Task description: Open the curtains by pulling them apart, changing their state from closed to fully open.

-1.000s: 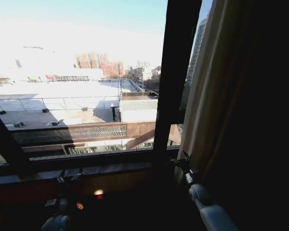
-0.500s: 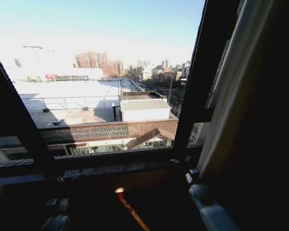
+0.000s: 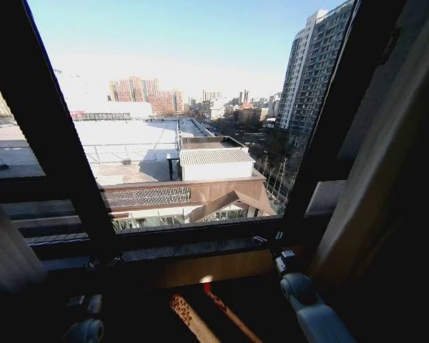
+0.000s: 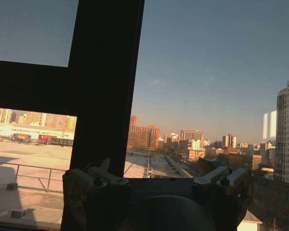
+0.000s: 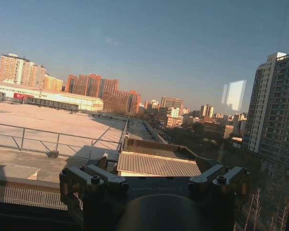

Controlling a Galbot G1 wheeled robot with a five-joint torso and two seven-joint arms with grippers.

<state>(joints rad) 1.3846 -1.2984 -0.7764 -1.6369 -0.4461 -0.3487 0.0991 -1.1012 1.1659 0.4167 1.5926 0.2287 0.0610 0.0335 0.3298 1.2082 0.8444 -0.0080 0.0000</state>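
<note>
Cream curtains point(image 3: 375, 207) are hanging bunched at the window's sides, baring the glass; both grippers, left point(image 4: 156, 180) and right point(image 5: 154, 178), are gaping empty, apparently done pulling.

At the lower right, the right arm point(image 3: 314, 314) is a pale grey rounded tube ending in a dark claw point(image 5: 154, 185) with screw-topped fingers point(image 5: 94, 179).

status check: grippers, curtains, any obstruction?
Left gripper and right gripper both open, empty, low at the sill. Curtains parted: left panel and right panel at the window edges. Nothing in the way.
</note>
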